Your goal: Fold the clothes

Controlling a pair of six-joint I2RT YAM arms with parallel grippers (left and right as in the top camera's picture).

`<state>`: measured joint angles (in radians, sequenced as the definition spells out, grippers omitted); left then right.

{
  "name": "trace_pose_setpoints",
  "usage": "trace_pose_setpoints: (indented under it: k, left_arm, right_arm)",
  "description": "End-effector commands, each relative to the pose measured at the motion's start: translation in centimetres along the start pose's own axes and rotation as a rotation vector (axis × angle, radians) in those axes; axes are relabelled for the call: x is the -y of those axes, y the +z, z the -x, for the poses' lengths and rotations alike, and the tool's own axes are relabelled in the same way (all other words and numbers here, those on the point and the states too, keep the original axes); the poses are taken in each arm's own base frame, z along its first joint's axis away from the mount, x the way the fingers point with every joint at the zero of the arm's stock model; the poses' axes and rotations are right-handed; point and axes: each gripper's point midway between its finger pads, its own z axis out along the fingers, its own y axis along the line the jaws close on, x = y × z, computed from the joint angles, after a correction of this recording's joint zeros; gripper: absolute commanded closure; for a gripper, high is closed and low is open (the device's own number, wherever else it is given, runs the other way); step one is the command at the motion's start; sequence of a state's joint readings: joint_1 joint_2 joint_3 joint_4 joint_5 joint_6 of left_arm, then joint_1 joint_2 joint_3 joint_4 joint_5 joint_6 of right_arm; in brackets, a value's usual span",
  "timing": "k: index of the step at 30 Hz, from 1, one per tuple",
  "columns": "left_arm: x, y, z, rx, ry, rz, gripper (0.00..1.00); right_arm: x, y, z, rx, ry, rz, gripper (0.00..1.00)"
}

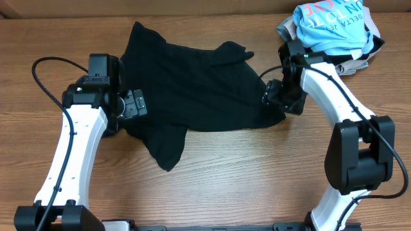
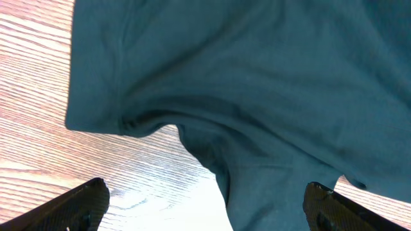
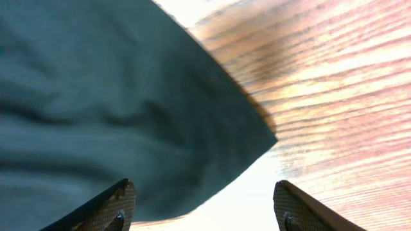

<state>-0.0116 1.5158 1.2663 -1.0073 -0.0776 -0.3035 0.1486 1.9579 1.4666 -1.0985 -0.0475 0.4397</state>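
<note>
Presently, the clothes, one black garment, lie spread on the desk near its back edge, about midway between the left and right edges. Long axis: left to right, parallel to the back edge. One flap points toward the front edge; a narrower part points toward the back left corner. Bare desk surface runs along the front edge between the two arms. The back right corner holds a light blue T-shirt piled on a grey garment.

The left gripper sits at the garment's left edge, fingers spread wide, holding nothing. The right gripper sits at the right edge, fingers apart, not clamped on cloth.

Only the right wrist view shows a garment corner lying on the desk between its fingers. Only the left wrist view shows a seam and a notch in the garment's edge. Only the overhead view shows the full outline.
</note>
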Motion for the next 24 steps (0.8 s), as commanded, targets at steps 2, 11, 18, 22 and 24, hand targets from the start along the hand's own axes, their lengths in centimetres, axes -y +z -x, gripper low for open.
trace_pose_setpoints:
  k: [2, 11, 18, 22, 24]
  left_arm:
    - [0.5, 1.3, -1.0, -0.067, 0.027, -0.012, 0.0]
    - [0.6, 3.9, -3.7, -0.22, 0.05, 0.015, 0.0]
    - [0.8, 4.5, -6.8, -0.329, 0.077, 0.038, 0.0]
    - [1.3, 4.2, -9.1, -0.397, 0.076, 0.064, 0.02]
    - [2.1, 3.9, -10.1, -0.425, 0.088, 0.061, 0.03]
  right_arm:
    - [0.9, 2.6, -1.7, -0.043, 0.044, -0.026, 0.28]
    - [1.0, 5.3, -1.5, 0.01, 0.085, 0.005, 0.49]
    - [1.0, 6.8, -1.2, 0.052, 0.125, 0.029, 0.87]
    - [0.8, 6.8, -0.8, 0.066, 0.125, 0.037, 0.96]
    - [0.8, 6.8, -0.8, 0.066, 0.125, 0.037, 0.96]
